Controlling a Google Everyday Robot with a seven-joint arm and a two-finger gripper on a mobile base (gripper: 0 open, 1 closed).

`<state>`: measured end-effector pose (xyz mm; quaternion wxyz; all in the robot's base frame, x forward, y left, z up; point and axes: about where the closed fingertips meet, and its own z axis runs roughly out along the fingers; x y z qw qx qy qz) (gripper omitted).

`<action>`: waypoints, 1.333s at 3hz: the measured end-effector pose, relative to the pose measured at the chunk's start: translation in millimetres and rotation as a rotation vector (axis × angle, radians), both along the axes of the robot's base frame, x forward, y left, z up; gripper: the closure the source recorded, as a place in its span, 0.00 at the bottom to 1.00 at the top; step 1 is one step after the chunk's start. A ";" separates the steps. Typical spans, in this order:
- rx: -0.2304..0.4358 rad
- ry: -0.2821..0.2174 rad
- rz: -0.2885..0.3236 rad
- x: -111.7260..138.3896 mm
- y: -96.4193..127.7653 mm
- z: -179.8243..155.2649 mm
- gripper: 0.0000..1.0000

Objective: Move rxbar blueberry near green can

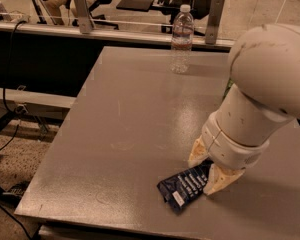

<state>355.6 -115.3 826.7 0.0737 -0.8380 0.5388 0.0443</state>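
Observation:
The rxbar blueberry [184, 186], a dark navy wrapper with white lettering, lies flat near the table's front edge. My gripper [208, 167] points down over the bar's right end. One cream finger sits on each side of the bar, closed in against it. The bar still rests on the table. The green can [228, 87] shows only as a thin green sliver behind my white arm, at the right middle of the table. The rest of the can is hidden.
A clear plastic water bottle [182, 39] stands upright at the far edge of the grey table [130, 129]. My bulky white arm [270, 79] covers the table's right side. Behind the table are a rail and a black desk; cables lie on the floor at left.

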 end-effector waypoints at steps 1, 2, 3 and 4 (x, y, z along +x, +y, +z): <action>0.016 -0.017 -0.068 10.1 -7.3 14.8 1.00; 0.018 -0.038 -0.212 30.9 -28.4 37.2 1.00; 0.008 -0.068 -0.456 65.5 -79.3 62.0 1.00; -0.005 -0.083 -0.606 89.8 -129.1 64.5 1.00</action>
